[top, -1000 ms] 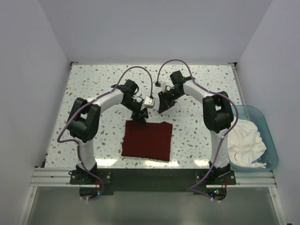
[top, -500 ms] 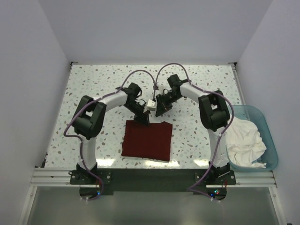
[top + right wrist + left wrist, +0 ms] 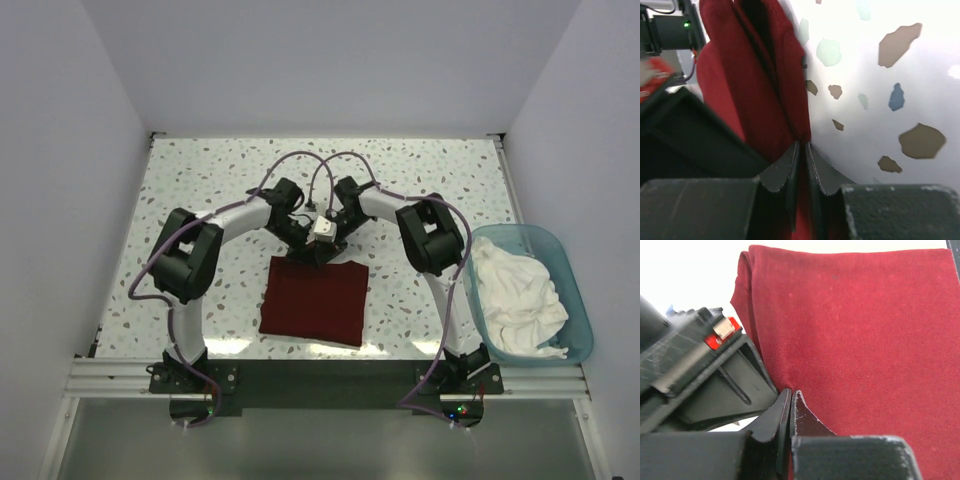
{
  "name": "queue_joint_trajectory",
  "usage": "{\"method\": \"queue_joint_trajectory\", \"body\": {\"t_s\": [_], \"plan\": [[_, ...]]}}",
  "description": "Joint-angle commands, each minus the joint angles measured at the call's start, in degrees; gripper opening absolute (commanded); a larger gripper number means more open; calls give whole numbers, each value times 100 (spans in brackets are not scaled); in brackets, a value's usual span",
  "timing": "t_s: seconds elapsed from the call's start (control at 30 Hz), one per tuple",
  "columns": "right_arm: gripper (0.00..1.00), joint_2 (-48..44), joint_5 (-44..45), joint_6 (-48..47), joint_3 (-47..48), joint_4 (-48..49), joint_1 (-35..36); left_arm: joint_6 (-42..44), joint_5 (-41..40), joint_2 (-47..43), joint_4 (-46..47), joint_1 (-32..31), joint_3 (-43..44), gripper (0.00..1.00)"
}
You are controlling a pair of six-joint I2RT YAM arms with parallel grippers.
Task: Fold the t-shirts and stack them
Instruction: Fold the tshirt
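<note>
The folded maroon t-shirt (image 3: 315,300) lies flat on the speckled table, near the front middle. Both grippers meet at its far edge. My left gripper (image 3: 305,250) is shut there; in the left wrist view its jaws (image 3: 791,391) pinch the red cloth (image 3: 865,330) at its edge. Just to the right, my right gripper (image 3: 329,247) is shut too. In the right wrist view its jaws (image 3: 803,144) hold a raised fold of the same shirt (image 3: 755,75), with red showing between them. The white t-shirt (image 3: 515,300) lies crumpled in the tub.
The light blue plastic tub (image 3: 580,320) stands at the table's right edge, beside the right arm's base. Speckled tabletop (image 3: 200,180) surrounds the maroon shirt on the left, right and far sides. White walls close in the table.
My left gripper has gone from open to shut at the shirt's far edge. The right gripper has swung left and down from bare table to meet it there.
</note>
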Motion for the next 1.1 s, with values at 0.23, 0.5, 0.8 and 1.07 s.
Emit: {"method": "queue_joint_trajectory", "body": {"t_s": [0.23,0.5,0.8,1.07], "plan": [[14,310,-11,-583,141,-453,25,70,77,-657,774,-84,-84,0],[18,214,190,-670,228,-593,-19,-71,-195,-561,1380,-67,-329,1],[27,-50,1754,-1829,1765,-1718,-212,-588,67,-771,899,529,371,38],[45,-787,2371,-2270,2208,-2474,-405,-520,-72,-851,-894,1329,471,53]]}}
